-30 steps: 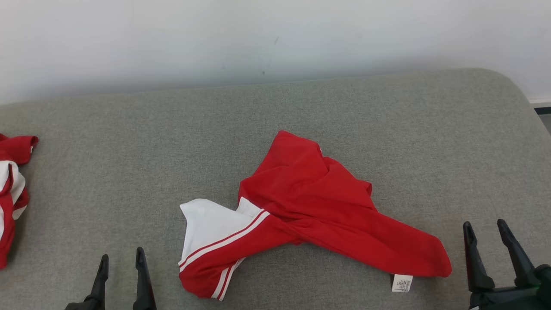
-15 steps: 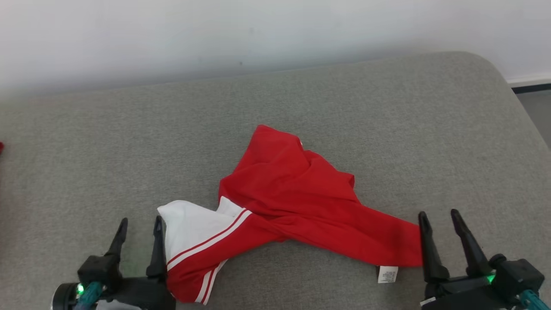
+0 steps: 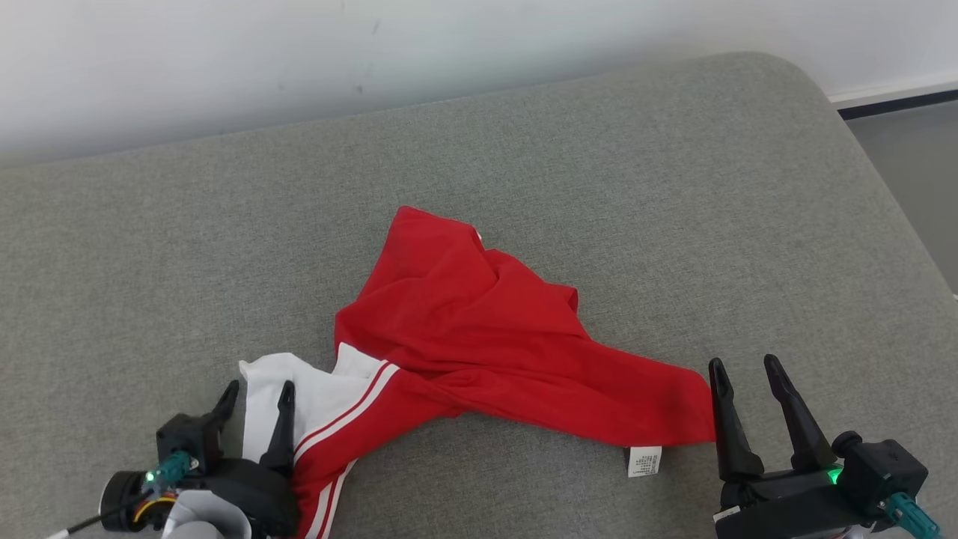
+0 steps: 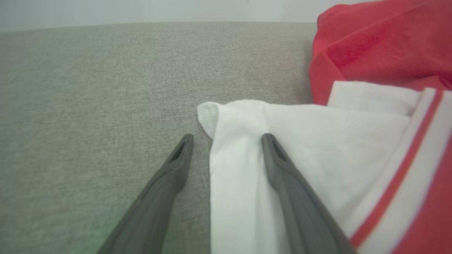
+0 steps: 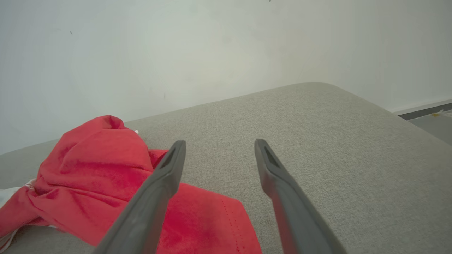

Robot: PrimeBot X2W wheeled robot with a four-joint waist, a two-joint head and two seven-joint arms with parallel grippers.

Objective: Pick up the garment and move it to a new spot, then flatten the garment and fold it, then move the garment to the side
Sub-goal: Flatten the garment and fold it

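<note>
The garment [image 3: 479, 337] is a crumpled red shirt with a white sleeve part and red-and-white stripes, lying on the grey padded surface [image 3: 599, 187]. My left gripper [image 3: 256, 394] stands open at the garment's lower-left end, its fingers straddling the white edge [image 4: 240, 148]: one finger [image 4: 282, 169] over the white cloth, the other over bare surface. My right gripper [image 3: 742, 370] is open at the garment's right red tip [image 5: 208, 218], its left finger over the cloth, nothing held. A white care label [image 3: 644, 460] sticks out below that tip.
The grey surface ends in a rounded corner at the far right [image 3: 808, 82], with a pale wall [image 3: 374, 52] behind it. Beyond the right edge lies grey floor [image 3: 909, 157] with a dark baseboard.
The camera has swung right, so the second red-and-white garment at the left has left the picture. The left gripper has moved onto the garment's white end, while the right has barely moved; both are still open.
</note>
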